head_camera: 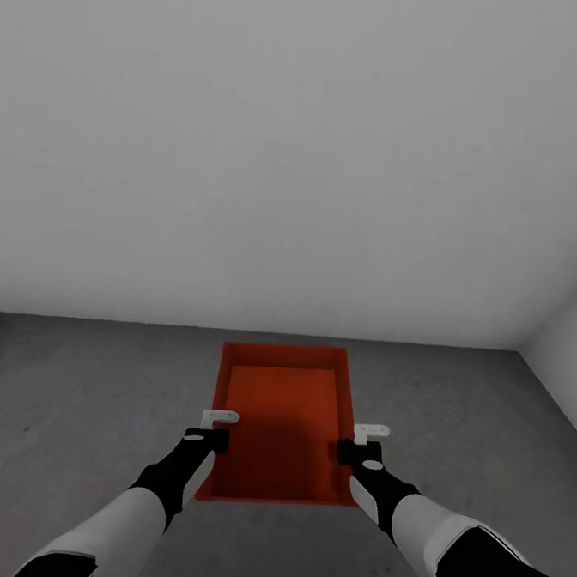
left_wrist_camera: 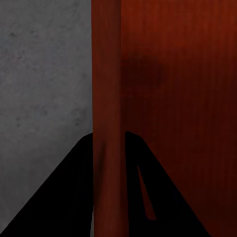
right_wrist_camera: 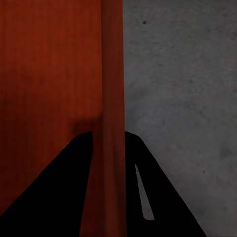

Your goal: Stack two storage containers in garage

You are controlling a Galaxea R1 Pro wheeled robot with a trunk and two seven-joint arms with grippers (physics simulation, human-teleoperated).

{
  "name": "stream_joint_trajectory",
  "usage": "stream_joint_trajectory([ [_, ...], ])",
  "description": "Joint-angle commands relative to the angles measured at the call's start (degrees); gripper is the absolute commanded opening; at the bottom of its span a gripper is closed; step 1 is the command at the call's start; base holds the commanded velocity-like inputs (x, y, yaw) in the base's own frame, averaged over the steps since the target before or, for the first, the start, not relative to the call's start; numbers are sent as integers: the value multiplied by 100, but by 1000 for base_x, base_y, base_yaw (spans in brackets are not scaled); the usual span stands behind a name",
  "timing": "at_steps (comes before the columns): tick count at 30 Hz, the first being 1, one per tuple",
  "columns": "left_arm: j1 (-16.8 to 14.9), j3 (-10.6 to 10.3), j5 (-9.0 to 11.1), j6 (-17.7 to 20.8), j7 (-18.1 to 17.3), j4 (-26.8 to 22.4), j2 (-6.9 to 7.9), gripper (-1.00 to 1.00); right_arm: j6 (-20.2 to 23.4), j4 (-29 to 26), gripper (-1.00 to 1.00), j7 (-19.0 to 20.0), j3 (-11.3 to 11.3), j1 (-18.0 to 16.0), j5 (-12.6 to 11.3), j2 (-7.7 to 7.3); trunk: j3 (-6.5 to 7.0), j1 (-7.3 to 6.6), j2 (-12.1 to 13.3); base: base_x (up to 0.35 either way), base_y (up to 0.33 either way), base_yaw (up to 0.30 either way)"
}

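One storage container shows in the head view, an orange-red topless box held between both arms over the dark grey concrete floor, its far end toward the pale grey wall. Whether its base touches the floor I cannot tell. The left tool sits at the box's left long wall, and the right tool sits at the right long wall, both roughly midway to the near end. A second wall meets the first at a corner on the right.

In the left wrist view, the left tool's dark fingers straddle the thin upright edge of the container wall, one finger on each face, pinching it. The box's inner bottom lies on one side and mottled concrete on the other.

In the right wrist view, the right tool's fingers likewise clamp the opposite wall, with red interior on one side and grey floor on the other.
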Motion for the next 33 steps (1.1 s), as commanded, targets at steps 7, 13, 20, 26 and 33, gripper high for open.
stream_joint_trajectory([
  [7,2,-33,-27,316,55,86,6,-100,-44,-12,-100,-36,-130,-9,31,-43,-193,154,-285,0,0,70],
  [13,2,-33,-27,316,55,86,6,-100,-44,-12,-100,-36,-130,-9,30,-42,-355,286,-525,0,0,70],
  [20,2,-33,-27,316,55,93,6,-100,-44,-12,-100,-36,-130,-9,31,-42,-544,439,-806,0,0,70],
  [26,2,-33,-27,312,69,89,4,-100,-44,-12,-100,-36,-130,-9,31,-42,-670,527,-966,0,0,70],
  [33,2,-35,-28,292,97,86,-2,-100,-44,-12,-100,-36,-130,-9,30,-50,-733,527,-966,0,0,70],
])
